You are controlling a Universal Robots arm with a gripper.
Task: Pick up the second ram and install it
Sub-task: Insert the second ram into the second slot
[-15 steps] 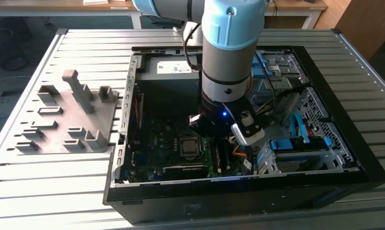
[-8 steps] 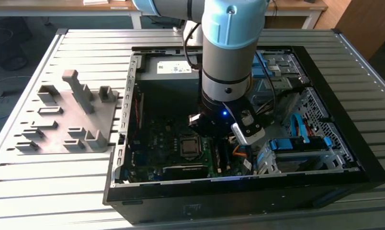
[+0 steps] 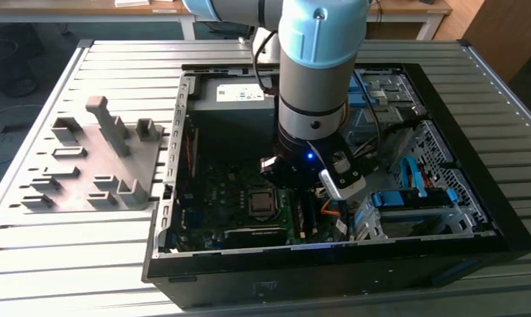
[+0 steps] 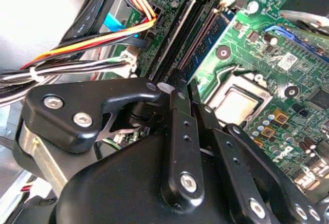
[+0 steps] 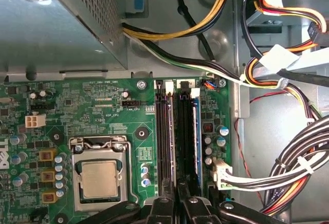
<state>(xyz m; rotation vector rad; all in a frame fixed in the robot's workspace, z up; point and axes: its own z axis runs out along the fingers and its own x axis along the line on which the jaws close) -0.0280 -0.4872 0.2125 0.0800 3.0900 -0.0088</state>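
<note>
The second ram (image 5: 196, 142), a thin blue-green board, stands on edge in the motherboard slot nearest the cable bundle, also visible in the second wrist view (image 4: 211, 36). My gripper (image 4: 186, 82) is shut, its black fingers pressed together and pointing down at the near end of the slot rows. In the first wrist view the gripper (image 5: 176, 188) sits over the slots just beside that stick. I cannot tell whether the tips touch it. In the exterior view the gripper (image 3: 305, 188) hangs low inside the open computer case (image 3: 173, 218).
The processor socket (image 5: 99, 179) lies beside the slots. The power supply box (image 5: 51, 18) and bundled cables (image 5: 288, 172) flank the board. A gray holder plate (image 3: 94, 165) rests on the slatted table at the exterior view's left. Blue-tabbed drive bays (image 3: 407, 198) fill the case's other side.
</note>
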